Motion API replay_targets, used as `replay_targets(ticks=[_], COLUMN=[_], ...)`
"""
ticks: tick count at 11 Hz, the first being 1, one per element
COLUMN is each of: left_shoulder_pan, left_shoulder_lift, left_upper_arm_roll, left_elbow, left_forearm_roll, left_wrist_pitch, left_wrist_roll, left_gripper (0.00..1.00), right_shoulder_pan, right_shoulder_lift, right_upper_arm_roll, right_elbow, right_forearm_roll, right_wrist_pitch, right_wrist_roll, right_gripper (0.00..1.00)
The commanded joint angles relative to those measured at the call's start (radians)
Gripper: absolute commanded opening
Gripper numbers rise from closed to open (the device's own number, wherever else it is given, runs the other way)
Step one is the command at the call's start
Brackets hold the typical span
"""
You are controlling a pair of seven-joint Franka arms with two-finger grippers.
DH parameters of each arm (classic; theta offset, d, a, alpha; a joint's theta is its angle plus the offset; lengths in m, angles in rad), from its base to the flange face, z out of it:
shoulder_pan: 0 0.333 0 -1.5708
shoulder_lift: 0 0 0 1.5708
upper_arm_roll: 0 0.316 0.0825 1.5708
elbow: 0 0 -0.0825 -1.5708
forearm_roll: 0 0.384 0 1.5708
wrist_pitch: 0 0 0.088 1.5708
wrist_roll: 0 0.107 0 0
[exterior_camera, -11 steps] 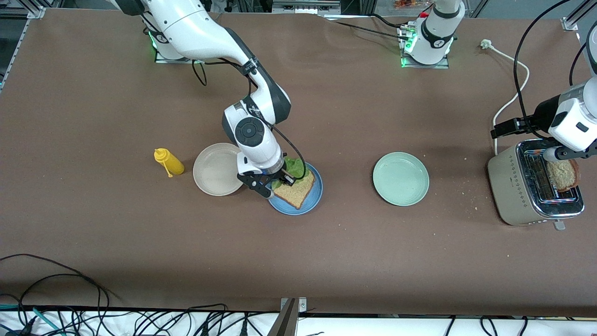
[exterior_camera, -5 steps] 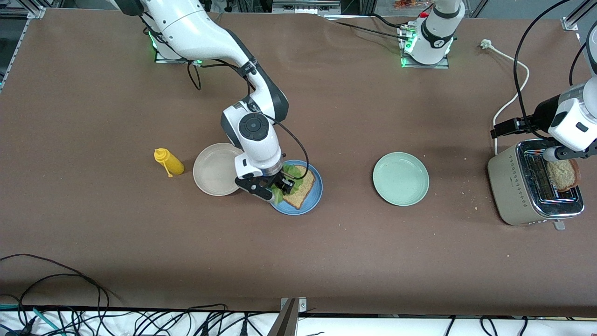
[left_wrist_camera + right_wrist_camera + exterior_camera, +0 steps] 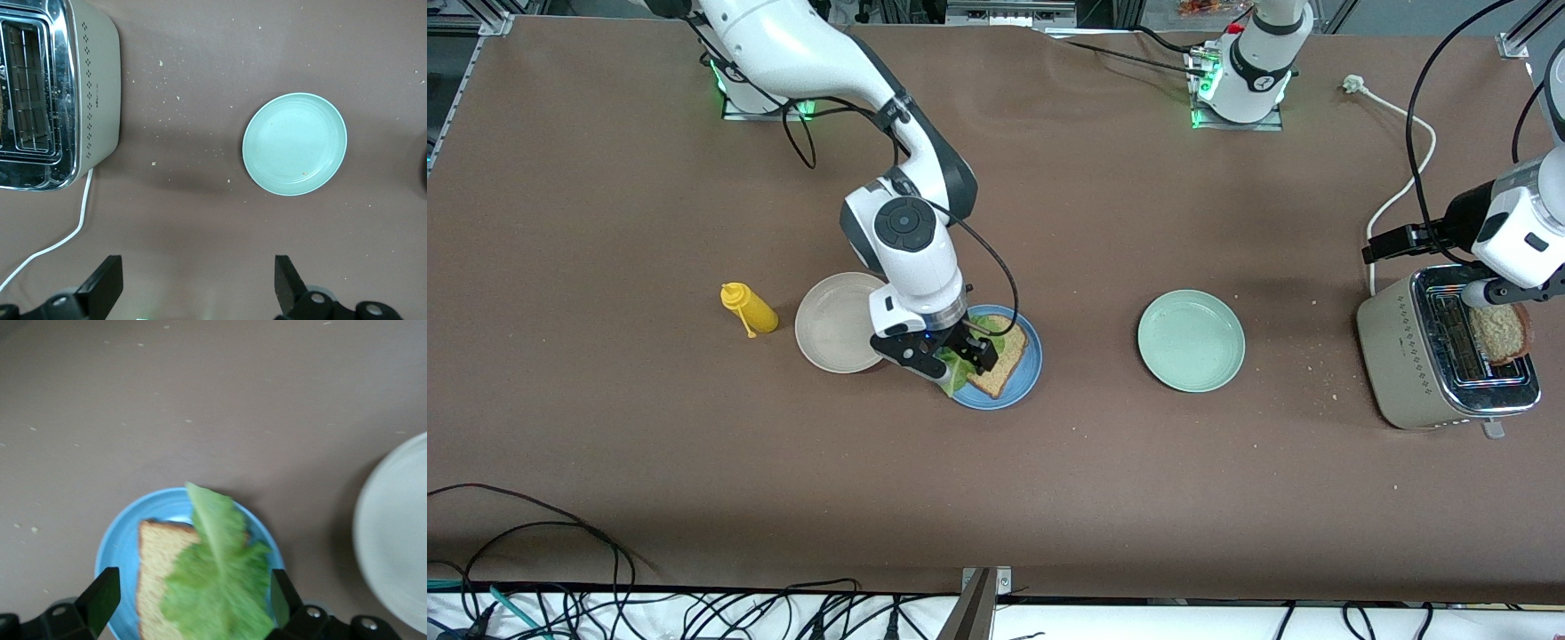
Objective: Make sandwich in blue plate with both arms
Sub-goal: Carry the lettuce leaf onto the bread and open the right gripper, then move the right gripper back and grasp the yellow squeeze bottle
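Right gripper (image 3: 959,364) opened; lettuce (image 3: 960,366) dropped onto bread (image 3: 1000,366).

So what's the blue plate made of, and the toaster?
The blue plate looks like matte plastic or melamine: flat, even colour with no shine, though ceramic is possible. The toaster seems to have a beige painted or plastic body and a shiny metal top, which shows bright reflections around its slots.

We are looking at a robotics lab staging a kitchen, two white arms bolted at green-lit bases (image 3: 1232,111) along a brown worktop (image 3: 1049,489), aluminium framing (image 3: 480,22) edging its corners, loose cables (image 3: 605,604) trailing below, a toaster (image 3: 1440,360) sitting with a white cord and plug.
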Motion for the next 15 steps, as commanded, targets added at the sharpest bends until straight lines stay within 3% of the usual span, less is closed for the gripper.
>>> replay_targets(ticks=[1,3,5,11,13,15], left_shoulder_pan=[0.004,0.014,0.016,0.013,0.013,0.014], left_shoulder_lift=[-0.016,-0.015,-0.013,-0.015,-0.015,-0.013], left_upper_arm_roll=[0.001,0.015,0.024,0.019,0.018,0.018], left_elbow=[0.004,0.030,0.030,0.012,0.012,0.012], left_forearm_roll=[0.045,0.063,0.063,0.063,0.063,0.063], left_wrist_pitch=[-0.004,-0.004,-0.004,-0.005,-0.005,-0.005], left_wrist_roll=[0.021,0.023,0.023,0.023,0.023,0.023], left_gripper=[1.00,1.00,1.00,1.00,1.00,1.00], right_shoulder_pan=[0.004,0.004,0.004,0.000,-0.002,-0.078], right_shoulder_lift=[-0.101,-0.139,-0.208,-0.487,-0.505,-0.445], right_upper_arm_roll=[-0.070,-0.148,-0.236,-0.507,-0.625,-0.659], right_elbow=[-0.018,-0.021,-0.079,-0.471,-0.579,-0.585], right_forearm_roll=[-0.018,-0.035,-0.052,-0.032,0.076,0.190], right_wrist_pitch=[-0.305,-0.538,-0.626,-0.495,-0.391,-0.376], right_wrist_roll=[-0.192,-0.353,-0.564,-1.147,-1.455,-1.727], right_gripper=[1.00,1.00,0.98,1.00,1.00,0.99])
